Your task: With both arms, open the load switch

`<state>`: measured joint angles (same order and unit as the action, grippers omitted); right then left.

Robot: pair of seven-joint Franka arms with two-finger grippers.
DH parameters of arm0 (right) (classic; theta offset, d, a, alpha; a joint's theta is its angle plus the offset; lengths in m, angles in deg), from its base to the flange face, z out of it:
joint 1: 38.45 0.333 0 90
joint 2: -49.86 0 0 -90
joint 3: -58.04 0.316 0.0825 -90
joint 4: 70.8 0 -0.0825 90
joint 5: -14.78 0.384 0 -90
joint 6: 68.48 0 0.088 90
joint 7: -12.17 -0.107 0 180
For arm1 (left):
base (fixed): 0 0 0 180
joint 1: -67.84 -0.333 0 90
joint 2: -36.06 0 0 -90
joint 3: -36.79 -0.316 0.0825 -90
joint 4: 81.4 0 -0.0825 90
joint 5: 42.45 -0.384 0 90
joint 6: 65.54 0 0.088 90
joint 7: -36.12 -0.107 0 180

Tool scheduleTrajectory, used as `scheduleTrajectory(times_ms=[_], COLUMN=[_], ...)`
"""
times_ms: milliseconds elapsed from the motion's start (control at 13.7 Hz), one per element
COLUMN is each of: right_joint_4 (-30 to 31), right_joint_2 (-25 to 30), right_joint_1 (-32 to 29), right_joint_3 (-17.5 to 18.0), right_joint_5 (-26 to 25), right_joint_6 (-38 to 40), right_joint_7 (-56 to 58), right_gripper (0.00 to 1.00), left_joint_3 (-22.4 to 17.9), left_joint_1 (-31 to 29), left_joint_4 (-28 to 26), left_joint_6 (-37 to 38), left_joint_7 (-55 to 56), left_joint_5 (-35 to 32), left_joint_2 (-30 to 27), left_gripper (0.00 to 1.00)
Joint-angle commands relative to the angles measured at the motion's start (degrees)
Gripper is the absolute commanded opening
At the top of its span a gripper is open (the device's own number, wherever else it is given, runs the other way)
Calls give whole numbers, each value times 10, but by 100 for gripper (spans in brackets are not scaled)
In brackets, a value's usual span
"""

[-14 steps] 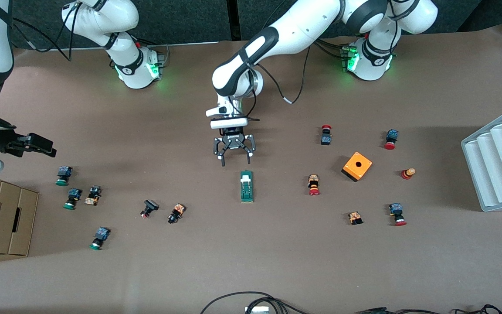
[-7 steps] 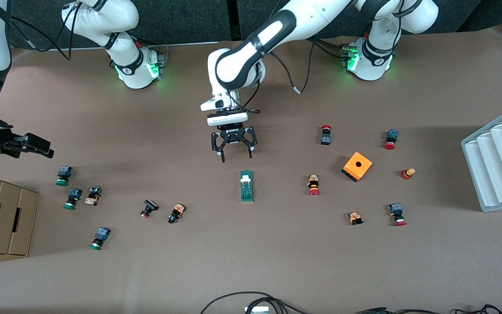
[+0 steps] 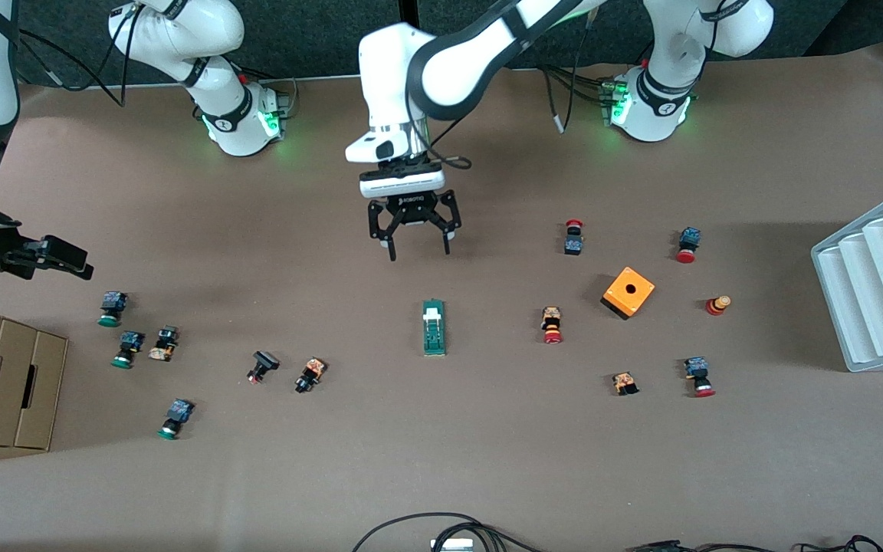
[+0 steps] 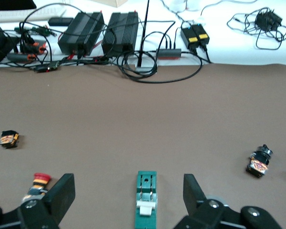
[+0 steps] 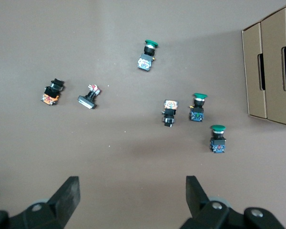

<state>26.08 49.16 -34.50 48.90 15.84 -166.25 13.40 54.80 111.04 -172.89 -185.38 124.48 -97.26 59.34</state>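
The load switch lies flat in the middle of the table, a narrow dark-green block whose white sliding piece is at the end toward the arms' bases. My left gripper hangs open over bare table, a short way from that white end on the bases' side. In the left wrist view the load switch shows between the spread fingers of the left gripper, apart from both. My right gripper waits open at the right arm's end of the table; in the right wrist view the right gripper holds nothing.
An orange cube and several red-capped buttons lie toward the left arm's end. Green-capped buttons lie toward the right arm's end beside cardboard boxes. A white ribbed tray and cables sit at the edges.
My left gripper has drawn back from the load switch toward the bases and risen, still open. The right gripper has hardly moved.
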Motion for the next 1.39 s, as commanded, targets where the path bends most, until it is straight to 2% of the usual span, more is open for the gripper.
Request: scheduleTrajectory(times_ms=[0, 366, 513, 732, 1025, 1318], right_joint_4=[-10, -9, -9, -9, -9, -9], right_joint_2=[-4, -5, -5, -5, -5, -5], right_joint_1=[1, 5, 5, 5, 6, 6], right_joint_3=[1, 2, 2, 2, 3, 3], right_joint_5=[-6, -12, -12, -12, -12, -12], right_joint_6=[-6, -2, -1, -1, -2, -1], right_joint_7=[-4, 1, 2, 3, 3, 3], right_gripper=[99, 99, 99, 99, 99, 99], left_joint_3=[9, 7, 7, 7, 5, -4], left_joint_1=[-30, -99, -123, -172, -265, -353], left_joint_4=[-1, 16, 30, 33, 34, 34], left_joint_6=[3, 14, 47, 56, 59, 69], left_joint_7=[-84, -268, -301, -382, -518, -562], left_joint_5=[67, 209, 241, 271, 360, 444], left_joint_2=[-44, -97, -99, -114, -142, -161], left_gripper=[100, 100, 100, 100, 100, 100])
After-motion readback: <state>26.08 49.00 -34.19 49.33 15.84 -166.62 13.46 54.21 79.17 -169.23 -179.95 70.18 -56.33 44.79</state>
